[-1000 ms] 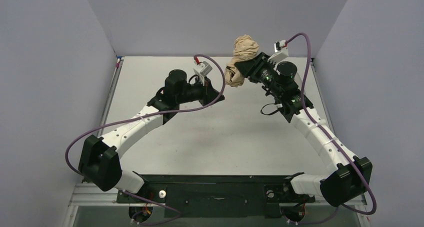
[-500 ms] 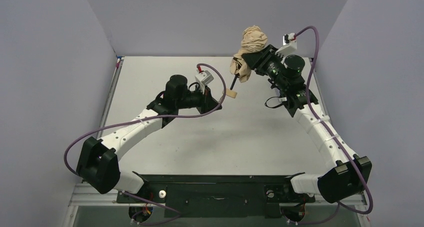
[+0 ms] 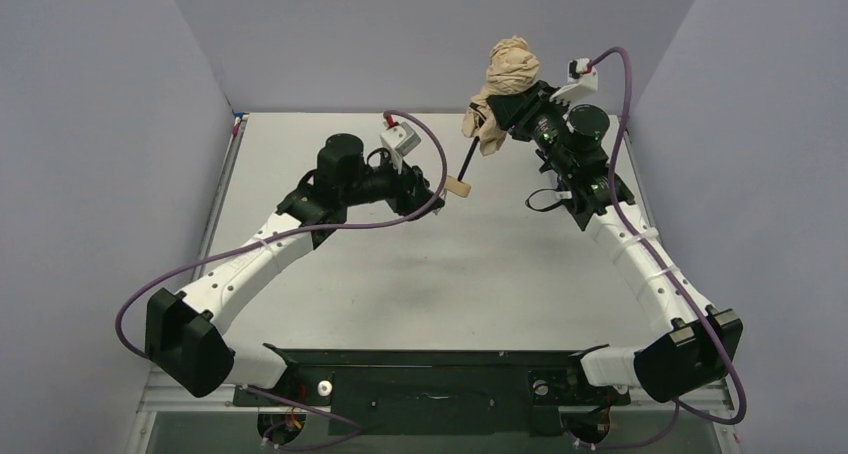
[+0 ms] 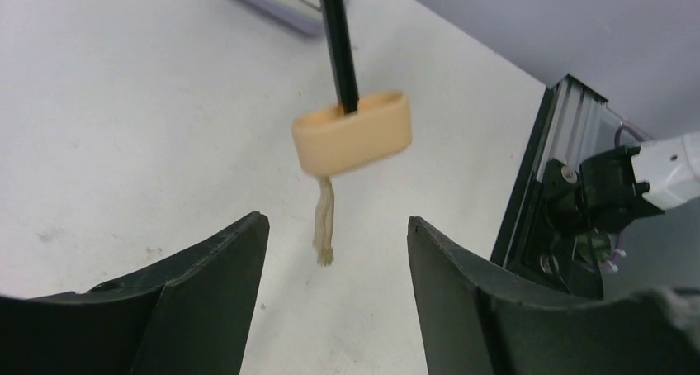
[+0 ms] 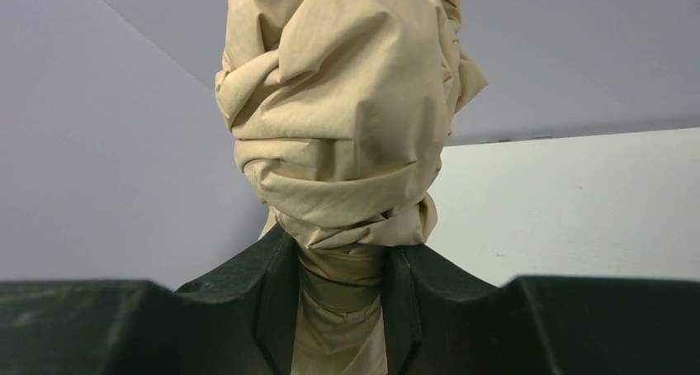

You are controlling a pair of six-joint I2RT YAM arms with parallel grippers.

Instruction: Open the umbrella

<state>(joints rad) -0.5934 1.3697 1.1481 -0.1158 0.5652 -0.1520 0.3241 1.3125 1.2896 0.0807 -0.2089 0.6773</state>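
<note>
The right gripper (image 5: 340,286) is pinching the bundled tan umbrella (image 5: 347,127) aloft over the far right of the table (image 3: 400,264). The left gripper (image 4: 337,259), clamped a second ago, is now standing spread, seemingly clear of the knob handle (image 4: 353,133) dangling on its extended shaft (image 4: 338,45).

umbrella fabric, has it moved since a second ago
Yes. The umbrella fabric shifted up and right in the top view.

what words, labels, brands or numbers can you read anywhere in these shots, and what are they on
No readable text in any view.
Umbrella: plain tan cloth, no print.
Handle: no marking.
Table: no label or sign shows.
</note>
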